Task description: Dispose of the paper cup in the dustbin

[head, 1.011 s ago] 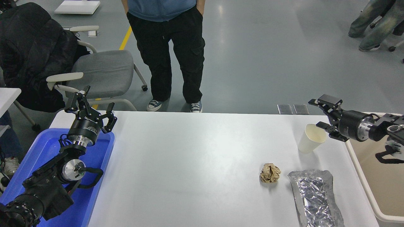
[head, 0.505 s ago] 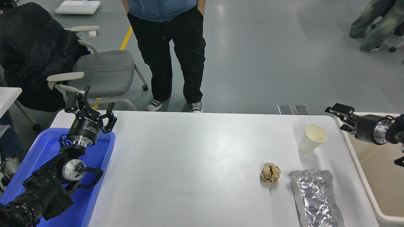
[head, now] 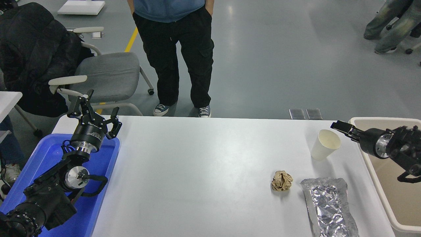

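A: Where does the small cream-white tapered paper cup [head: 324,144] stand?

B: Mouth up on the white table [head: 204,171], leaning a little, just to the left of the right gripper [head: 342,128]. The black fingers point at its rim from the side, near it but apart, as far as I can judge.

A: Is that gripper holding anything?

B: No, it grasps nothing. It shows edge-on, so I cannot tell whether it is spread or closed.

A: Which arm should take the cup?

B: The right one, I would say. The left gripper [head: 93,113] is parked well apart over the blue plastic tray [head: 49,154], its fingers spread.

A: And the cup's long axis?

B: Near vertical, while the right gripper tilts about halfway down, so a slanting clasp across the wall looks likely. The thin paper may crush or tip.

A: Where is the large beige plastic dustbin [head: 361,120]?

B: Behind the right gripper, under its arm, on the side away from the cup. A crumpled brown paper ball [head: 282,180] and a crinkled silver foil bag [head: 329,205] lie nearer the camera.
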Action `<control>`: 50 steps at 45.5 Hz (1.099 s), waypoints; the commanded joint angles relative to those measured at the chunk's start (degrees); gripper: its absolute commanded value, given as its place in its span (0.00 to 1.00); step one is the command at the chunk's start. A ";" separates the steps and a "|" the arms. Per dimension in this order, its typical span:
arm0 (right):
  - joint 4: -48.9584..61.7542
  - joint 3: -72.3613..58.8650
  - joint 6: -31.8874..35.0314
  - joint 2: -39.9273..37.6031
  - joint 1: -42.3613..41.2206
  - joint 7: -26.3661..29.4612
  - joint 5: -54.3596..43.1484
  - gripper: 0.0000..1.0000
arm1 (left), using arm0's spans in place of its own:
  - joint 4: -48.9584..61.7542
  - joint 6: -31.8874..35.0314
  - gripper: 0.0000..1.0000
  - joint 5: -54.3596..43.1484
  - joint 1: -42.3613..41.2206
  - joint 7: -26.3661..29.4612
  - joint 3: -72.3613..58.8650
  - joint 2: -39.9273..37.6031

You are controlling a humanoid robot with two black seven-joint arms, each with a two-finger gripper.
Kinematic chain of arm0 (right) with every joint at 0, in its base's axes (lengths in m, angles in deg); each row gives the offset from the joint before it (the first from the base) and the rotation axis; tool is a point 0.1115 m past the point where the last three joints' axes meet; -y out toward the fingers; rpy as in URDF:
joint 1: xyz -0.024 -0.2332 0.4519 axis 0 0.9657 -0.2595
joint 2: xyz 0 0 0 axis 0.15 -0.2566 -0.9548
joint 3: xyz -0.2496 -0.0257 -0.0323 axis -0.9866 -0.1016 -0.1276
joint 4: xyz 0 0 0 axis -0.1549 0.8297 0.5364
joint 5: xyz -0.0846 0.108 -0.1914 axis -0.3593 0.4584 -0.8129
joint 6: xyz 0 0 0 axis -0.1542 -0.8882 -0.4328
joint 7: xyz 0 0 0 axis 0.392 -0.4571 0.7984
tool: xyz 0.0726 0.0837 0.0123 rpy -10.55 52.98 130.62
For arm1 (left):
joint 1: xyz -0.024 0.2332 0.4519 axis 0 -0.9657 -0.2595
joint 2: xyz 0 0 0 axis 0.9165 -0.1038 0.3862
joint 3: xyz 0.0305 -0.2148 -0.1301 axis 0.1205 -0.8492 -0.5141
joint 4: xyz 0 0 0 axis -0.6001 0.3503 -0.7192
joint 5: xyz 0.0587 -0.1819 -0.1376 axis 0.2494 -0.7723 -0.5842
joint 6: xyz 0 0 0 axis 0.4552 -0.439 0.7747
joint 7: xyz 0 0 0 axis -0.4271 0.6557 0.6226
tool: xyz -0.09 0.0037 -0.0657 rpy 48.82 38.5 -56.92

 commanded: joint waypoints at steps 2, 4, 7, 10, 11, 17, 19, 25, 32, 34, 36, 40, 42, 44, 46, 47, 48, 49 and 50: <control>4.24 -3.02 -0.93 3.61 1.14 -1.87 -0.05 1.00 | 0.00 0.00 1.00 0.00 0.00 0.00 0.00 0.00; 4.95 -3.46 -0.93 4.14 1.66 -2.48 0.21 1.00 | 0.00 0.00 1.00 0.00 0.00 0.00 0.00 0.00; 5.92 -3.64 -1.02 4.93 2.37 -2.84 0.30 1.00 | 0.00 0.00 1.00 0.00 0.00 0.00 0.00 0.00; 6.88 -3.72 -1.02 5.37 2.72 -3.27 0.30 1.00 | 0.00 0.00 1.00 0.00 0.00 0.00 0.00 0.00; 7.15 -3.72 -1.02 5.63 2.89 -3.36 0.30 1.00 | 0.00 0.00 1.00 0.00 0.00 0.00 0.00 0.00; 8.99 -3.81 -1.02 6.69 3.60 -4.07 0.22 0.98 | 0.00 0.00 1.00 0.00 0.00 0.00 0.00 0.00; 9.52 -3.90 -1.02 6.95 3.77 -4.42 0.13 0.97 | 0.00 0.00 1.00 0.00 0.00 0.00 0.00 0.00; 10.31 -7.15 -1.02 7.13 3.86 -5.12 0.21 0.85 | 0.00 0.00 1.00 0.00 0.00 0.00 0.00 0.00; 11.10 -9.00 -1.02 7.13 3.86 -5.82 0.30 0.77 | 0.00 0.00 1.00 0.00 0.00 0.00 0.00 0.00; 11.45 -9.35 -1.02 7.13 3.86 -5.91 0.30 0.74 | 0.00 0.00 1.00 0.00 0.00 0.00 0.00 0.00; 11.54 -9.52 -0.93 7.04 3.78 -5.91 0.39 0.70 | 0.00 0.00 1.00 0.00 0.00 0.00 0.00 0.00; 11.72 -9.61 -0.75 7.04 3.69 -5.91 0.39 0.60 | 0.00 0.00 1.00 0.00 0.00 0.00 0.00 0.00; 11.72 -9.61 -0.67 7.04 3.60 -5.91 0.39 0.55 | 0.00 0.00 1.00 0.00 0.00 0.00 0.00 0.00; 11.72 -9.70 -0.58 7.04 3.42 -5.91 0.30 0.51 | 0.00 0.00 1.00 0.00 0.00 0.00 0.00 0.00; 11.72 -9.70 -0.40 7.04 3.34 -5.91 0.30 0.47 | 0.00 0.00 1.00 0.00 0.00 0.00 0.00 0.00; 11.72 -9.79 -0.40 7.04 3.25 -5.91 0.30 0.43 | 0.00 0.00 1.00 0.00 0.00 0.00 0.00 0.00; 11.72 -9.79 -0.31 6.95 3.16 -5.91 0.22 0.39 | 0.00 0.00 1.00 0.00 0.00 0.00 0.00 0.00; 11.72 -9.96 -0.31 6.95 3.16 -5.91 0.22 0.36 | 0.00 0.00 1.00 0.00 0.00 0.00 0.00 0.00; 11.72 -10.40 -0.31 6.95 3.07 -5.91 0.22 0.35 | 0.00 0.00 1.00 0.00 0.00 0.00 0.00 0.00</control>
